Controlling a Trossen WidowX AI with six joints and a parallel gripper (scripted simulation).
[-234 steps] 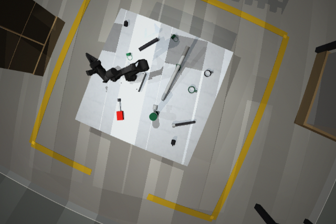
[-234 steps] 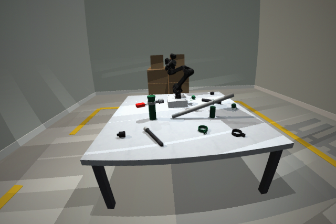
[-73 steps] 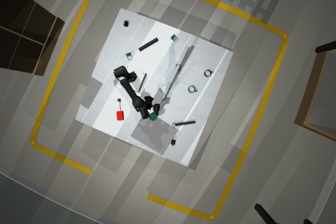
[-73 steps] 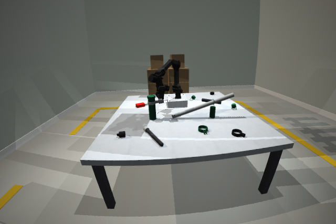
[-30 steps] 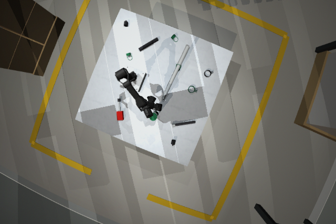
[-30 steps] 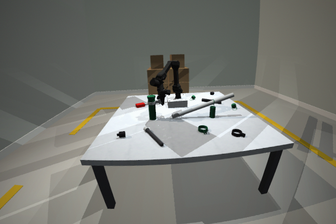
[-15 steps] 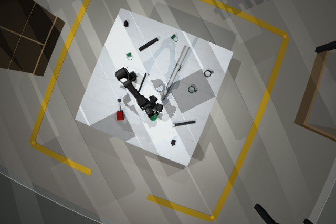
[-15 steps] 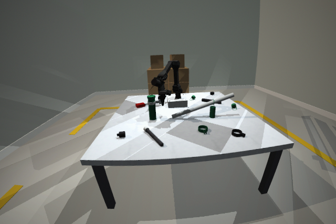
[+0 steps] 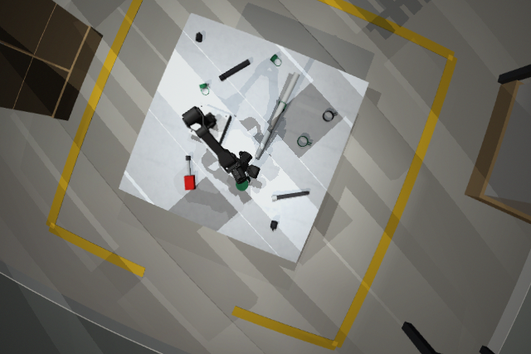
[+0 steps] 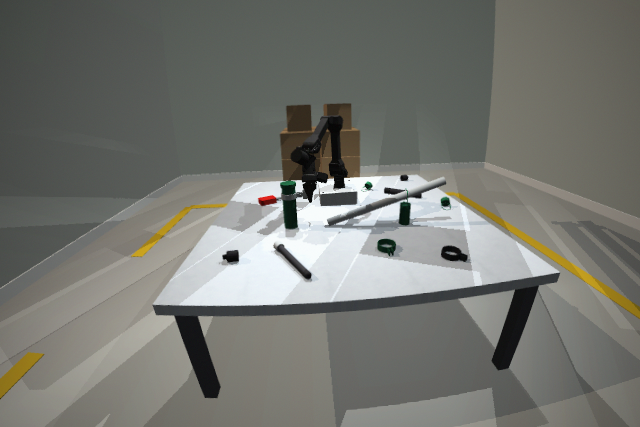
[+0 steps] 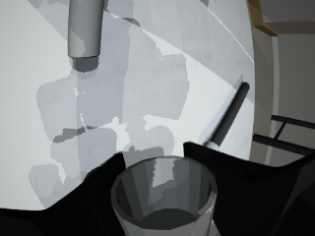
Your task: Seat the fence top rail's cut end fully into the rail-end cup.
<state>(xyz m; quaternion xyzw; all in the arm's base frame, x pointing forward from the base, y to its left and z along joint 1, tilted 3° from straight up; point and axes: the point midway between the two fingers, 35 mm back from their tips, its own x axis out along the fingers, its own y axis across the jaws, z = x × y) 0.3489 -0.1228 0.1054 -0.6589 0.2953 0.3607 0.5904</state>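
Observation:
The big green post (image 10: 289, 207) stands left of the table's middle; from above only its cap (image 9: 242, 186) peeks out under my gripper. My gripper (image 9: 247, 175) (image 10: 309, 196) (image 11: 154, 154) is beside the post's top and shut on the grey rail-end cup (image 11: 164, 206), which hangs on the grey brace band (image 10: 289, 197) near the post cap. The grey top rail (image 9: 276, 116) (image 10: 385, 201) (image 11: 86, 14) slopes through the loop cap on the small green post (image 10: 404, 212). Its cut end (image 9: 258, 155) (image 10: 330, 221) (image 11: 85, 62) rests low, apart from the cup.
On the white table (image 10: 413, 282) lie a red block (image 9: 190, 181) (image 10: 267, 199), two black rods (image 9: 234, 70) (image 10: 293, 260), a green ring (image 9: 304, 141) (image 10: 386, 243), a black ring (image 9: 328, 115) (image 10: 453, 251), small black caps (image 9: 273, 225) (image 10: 230, 255) and the arm's grey base block (image 10: 338, 198).

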